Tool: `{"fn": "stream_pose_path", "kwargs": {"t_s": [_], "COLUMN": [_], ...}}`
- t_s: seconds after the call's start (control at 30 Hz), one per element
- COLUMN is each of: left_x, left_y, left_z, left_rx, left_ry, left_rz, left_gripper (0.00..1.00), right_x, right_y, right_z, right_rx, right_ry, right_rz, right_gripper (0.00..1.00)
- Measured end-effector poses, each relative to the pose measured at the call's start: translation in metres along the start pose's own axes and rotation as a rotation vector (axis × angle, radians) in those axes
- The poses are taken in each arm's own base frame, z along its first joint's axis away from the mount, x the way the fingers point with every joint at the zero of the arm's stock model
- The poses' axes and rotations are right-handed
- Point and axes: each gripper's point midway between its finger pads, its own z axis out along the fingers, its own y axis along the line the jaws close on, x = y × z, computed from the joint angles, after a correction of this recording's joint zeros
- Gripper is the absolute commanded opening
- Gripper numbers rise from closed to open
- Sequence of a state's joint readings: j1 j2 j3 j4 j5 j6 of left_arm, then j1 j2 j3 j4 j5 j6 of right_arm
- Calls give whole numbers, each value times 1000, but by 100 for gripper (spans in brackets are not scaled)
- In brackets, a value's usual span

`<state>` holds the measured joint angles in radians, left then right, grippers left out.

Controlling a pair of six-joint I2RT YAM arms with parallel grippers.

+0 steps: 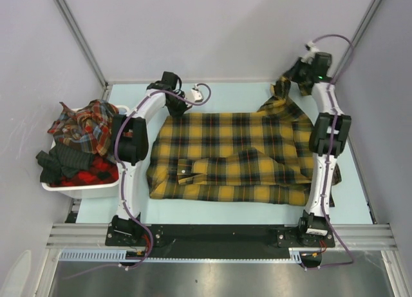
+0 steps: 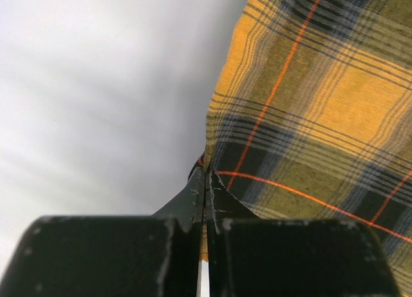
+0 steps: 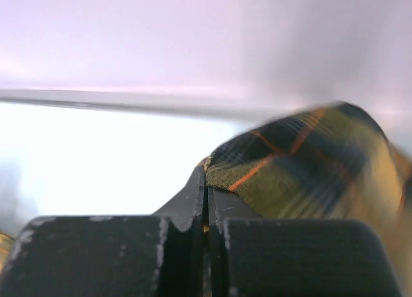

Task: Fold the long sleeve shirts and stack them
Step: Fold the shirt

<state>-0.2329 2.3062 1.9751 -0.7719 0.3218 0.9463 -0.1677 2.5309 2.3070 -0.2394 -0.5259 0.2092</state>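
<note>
The mustard-yellow, black-checked flannel shirt (image 1: pixel 238 149) is lying spread across the pale blue table (image 1: pixel 232 94), while the left gripper (image 2: pixel 205 171) and the right gripper (image 3: pixel 206 171) are each pinching a far corner of it with jaws closed tight.

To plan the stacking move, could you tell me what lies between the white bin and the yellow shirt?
In the top view, the left arm stands between the white bin and the yellow shirt.
</note>
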Motion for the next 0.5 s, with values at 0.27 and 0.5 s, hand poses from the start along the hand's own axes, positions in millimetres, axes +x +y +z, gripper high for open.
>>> {"fn": "stream_pose_path", "kwargs": {"t_s": [0.27, 0.5], "left_x": [9, 11], "left_y": [-16, -23], "left_z": [-4, -6], "left_rx": [19, 24], "left_ry": [11, 8], "left_rz": [-20, -39], "left_gripper": [0, 0], "right_x": [45, 76], "right_y": [228, 214], "right_z": [61, 38], "right_rx": [-259, -326], "right_ry": [-28, 143], "right_rz": [-431, -522], "right_gripper": [84, 98]}}
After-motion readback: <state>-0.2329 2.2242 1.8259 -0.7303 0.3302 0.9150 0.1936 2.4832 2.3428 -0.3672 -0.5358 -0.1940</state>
